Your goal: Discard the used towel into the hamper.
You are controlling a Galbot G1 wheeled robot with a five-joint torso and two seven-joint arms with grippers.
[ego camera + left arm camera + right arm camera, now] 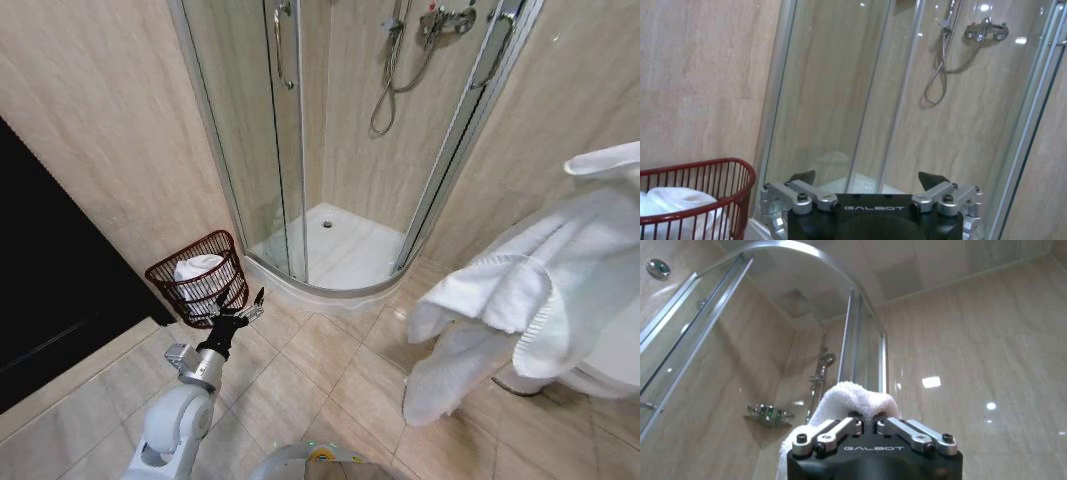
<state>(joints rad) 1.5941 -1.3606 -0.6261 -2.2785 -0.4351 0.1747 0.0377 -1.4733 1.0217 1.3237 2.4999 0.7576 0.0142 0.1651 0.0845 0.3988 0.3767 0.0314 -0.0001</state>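
The hamper (178, 290) is a dark red wire basket standing on the floor against the wall, left of the shower; a white towel (197, 267) lies inside it. My left gripper (244, 312) hangs open just right of the hamper's rim, holding nothing. In the left wrist view the hamper (740, 175) with the white towel (673, 199) sits beside the open left gripper (868, 178). A large white towel (520, 300) hangs in the air at the right of the head view. In the right wrist view my right gripper (867, 416) is shut on this towel (843, 395), raised high.
A curved glass shower cabin (290, 150) with a white tray (340, 250) stands straight ahead. A dark panel (50, 280) covers the left wall. A white fixture (600, 370) sits low at the right behind the hanging towel. Beige floor tiles (320, 360) lie between.
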